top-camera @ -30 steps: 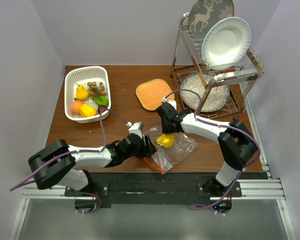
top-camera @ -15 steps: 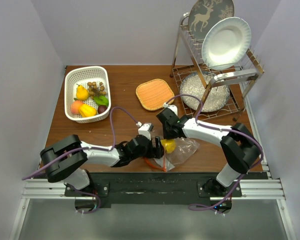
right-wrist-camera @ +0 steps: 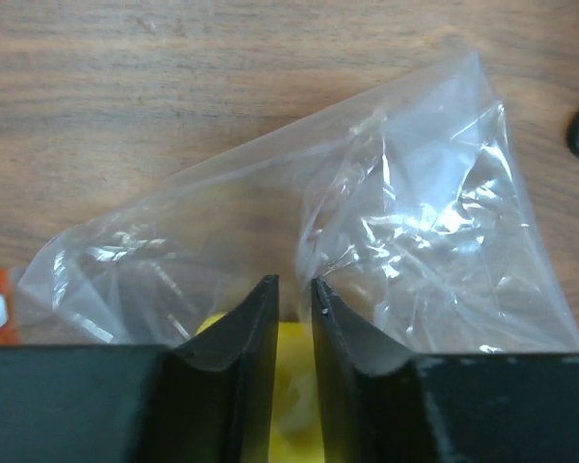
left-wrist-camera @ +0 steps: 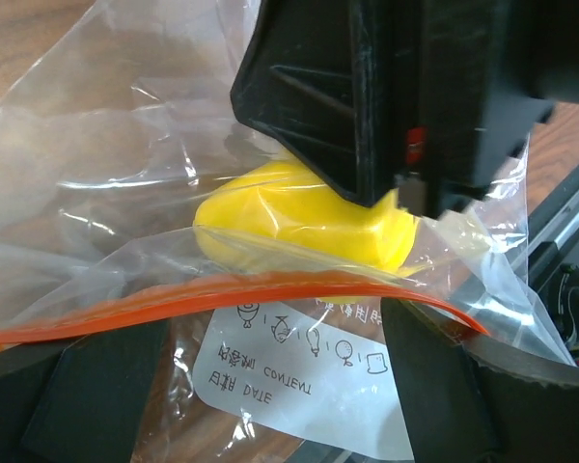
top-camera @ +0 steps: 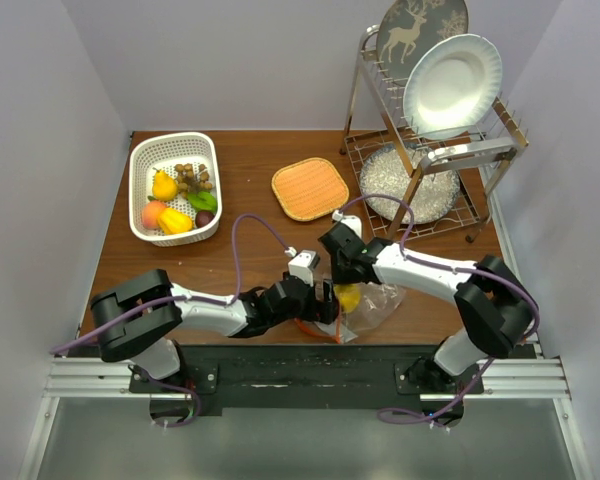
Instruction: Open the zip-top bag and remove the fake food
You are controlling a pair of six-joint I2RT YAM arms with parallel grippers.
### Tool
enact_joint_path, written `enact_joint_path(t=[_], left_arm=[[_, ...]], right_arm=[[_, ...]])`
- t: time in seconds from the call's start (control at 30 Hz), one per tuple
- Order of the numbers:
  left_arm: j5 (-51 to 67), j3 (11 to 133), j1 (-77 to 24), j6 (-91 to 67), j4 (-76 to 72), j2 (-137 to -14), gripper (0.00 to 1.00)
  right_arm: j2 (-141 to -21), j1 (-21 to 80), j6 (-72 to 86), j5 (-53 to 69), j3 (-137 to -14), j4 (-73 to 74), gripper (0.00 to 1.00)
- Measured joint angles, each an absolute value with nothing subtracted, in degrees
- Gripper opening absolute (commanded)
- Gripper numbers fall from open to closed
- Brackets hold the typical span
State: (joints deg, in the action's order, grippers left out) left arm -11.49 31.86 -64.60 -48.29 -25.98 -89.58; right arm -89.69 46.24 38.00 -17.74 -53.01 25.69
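White basket (top-camera: 140, 160), left of bench (top-camera: 250, 180): fake food (top-camera: 175, 205) was held inside.
Left jaws: were spread wide, empty, at the orange zipper strip (left-wrist-camera: 222, 294).
Zip-top bag (top-camera: 382, 297), near edge: one yellow lemon (left-wrist-camera: 289, 222) was enclosed.
Right jaws: were nearly closed, film apparently pinched.
Risk judged: the mouth could be collapsed and the lemon trapped if the film were slipped.

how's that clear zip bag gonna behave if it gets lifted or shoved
Probably floppy: the zip-top bag is thin crinkled film creasing toward the right fingers, so it would sag, not hold shape. Likely slick, given its glossy glare. The yellow piece inside could weigh one end down and slide.
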Motion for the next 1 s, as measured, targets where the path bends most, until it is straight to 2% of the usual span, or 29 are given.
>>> enact_joint_path(t=[0.07,0.27,0.33,0.43,0.5,0.53,0.63,0.8,0.83,0.93,1.0], left_arm=[[-12.21,32.56,-64.79,-48.18,-25.65,-89.71,0.96],[-13.96,34.63,-65.80,-48.18,-25.19,-90.50,0.97],[-14.28,34.63,-66.00,-48.18,-24.93,-90.52,0.97],[-14.57,34.63,-66.08,-48.18,-24.38,-90.59,0.97],[-14.72,34.65,-66.08,-48.18,-24.36,-90.78,0.97],[-14.74,34.65,-66.11,-48.18,-24.36,-90.89,0.96],[-14.76,34.68,-66.15,-48.18,-24.34,-91.24,0.96],[-14.76,34.70,-66.26,-48.18,-24.34,-91.31,0.96],[-14.74,34.72,-66.30,-48.18,-24.34,-91.35,0.96],[-14.59,35.31,-66.50,-48.12,-24.34,-91.94,0.96],[-14.52,35.70,-66.57,-47.72,-24.36,-92.29,0.96]], right_arm=[[-88.53,46.26,38.09,-18.61,-53.01,26.33,0.50],[-84.75,46.50,37.52,-21.78,-53.87,30.81,0.73],[-83.22,46.50,37.43,-22.81,-54.54,32.62,0.77],[-80.51,46.50,37.15,-24.16,-55.40,35.33,0.78],[-78.91,46.63,37.08,-25.34,-55.99,37.21,0.73],[-78.19,46.63,37.10,-26.09,-56.14,38.00,0.65],[-76.62,46.78,37.06,-27.03,-56.12,39.97,0.55],[-76.20,46.87,37.54,-27.57,-54.35,40.56,0.49],[-76.20,46.87,37.58,-27.55,-53.43,40.47,0.43],[-76.79,46.87,37.85,-27.49,-51.24,40.27,0.34],[-77.71,46.87,38.22,-27.51,-50.74,39.79,0.32]])
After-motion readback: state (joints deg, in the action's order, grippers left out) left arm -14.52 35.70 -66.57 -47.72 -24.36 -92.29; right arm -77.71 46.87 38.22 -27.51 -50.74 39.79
